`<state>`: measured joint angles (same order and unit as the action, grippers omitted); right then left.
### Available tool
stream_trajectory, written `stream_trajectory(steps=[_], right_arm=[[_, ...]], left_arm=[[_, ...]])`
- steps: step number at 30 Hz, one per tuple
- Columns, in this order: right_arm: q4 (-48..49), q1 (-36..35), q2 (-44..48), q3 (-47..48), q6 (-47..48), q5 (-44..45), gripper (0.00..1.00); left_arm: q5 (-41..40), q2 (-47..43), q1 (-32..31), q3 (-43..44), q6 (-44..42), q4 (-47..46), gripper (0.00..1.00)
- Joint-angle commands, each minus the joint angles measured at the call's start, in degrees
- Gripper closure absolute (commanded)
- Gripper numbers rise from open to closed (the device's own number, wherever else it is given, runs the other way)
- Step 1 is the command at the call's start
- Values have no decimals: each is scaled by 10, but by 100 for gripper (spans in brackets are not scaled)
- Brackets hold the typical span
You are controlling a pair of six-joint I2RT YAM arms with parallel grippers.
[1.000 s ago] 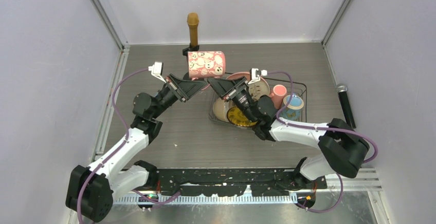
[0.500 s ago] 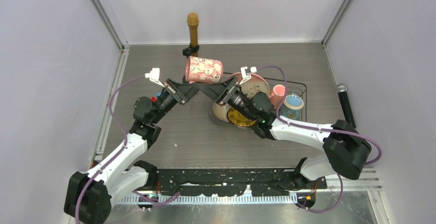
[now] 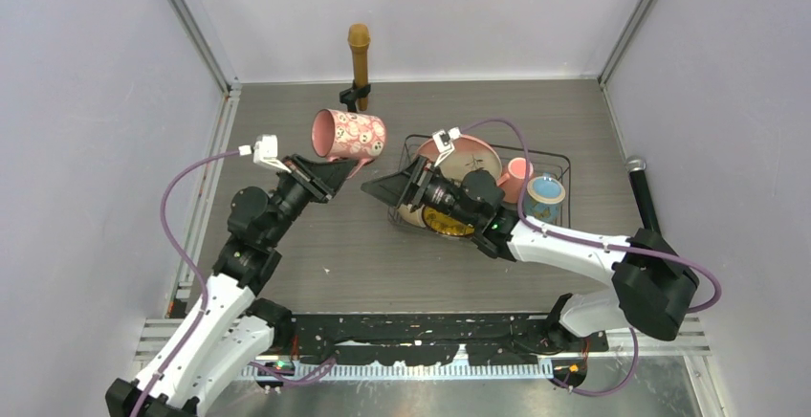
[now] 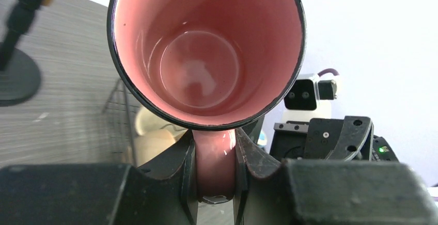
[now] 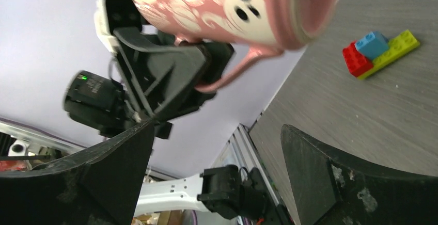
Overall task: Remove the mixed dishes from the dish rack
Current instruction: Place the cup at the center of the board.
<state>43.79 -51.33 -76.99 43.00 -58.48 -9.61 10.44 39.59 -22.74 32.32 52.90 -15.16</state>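
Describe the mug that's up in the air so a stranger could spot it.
From the black wire dish rack, look left to the left arm's claw. It grips the handle of a pink ceramic mug printed with white faces, tipped sideways in the air; the other pink mug sits inside the rack.

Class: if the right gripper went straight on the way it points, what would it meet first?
Probably the left gripper, shut on the handle of the pink mug, directly ahead of the open right gripper. Depth is unclear; it might pass beneath.
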Motion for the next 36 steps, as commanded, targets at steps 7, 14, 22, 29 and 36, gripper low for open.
stream_trajectory(steps=[7,14,22,29,36], right_arm=[[-129,-4,32,5,81,27,1],[-221,-4,135,-18,161,139,1],[-291,-3,219,-44,195,238,1],[-322,-3,262,-58,205,285,1],[-351,-3,295,-68,211,318,1]], left_arm=[[-179,-54,2,75,-185,111,100],[-237,-33,2,10,-235,90,100],[-268,18,2,-77,-300,-24,100],[-285,104,2,-86,-304,-59,100],[-282,167,1,-94,-303,-107,100]])
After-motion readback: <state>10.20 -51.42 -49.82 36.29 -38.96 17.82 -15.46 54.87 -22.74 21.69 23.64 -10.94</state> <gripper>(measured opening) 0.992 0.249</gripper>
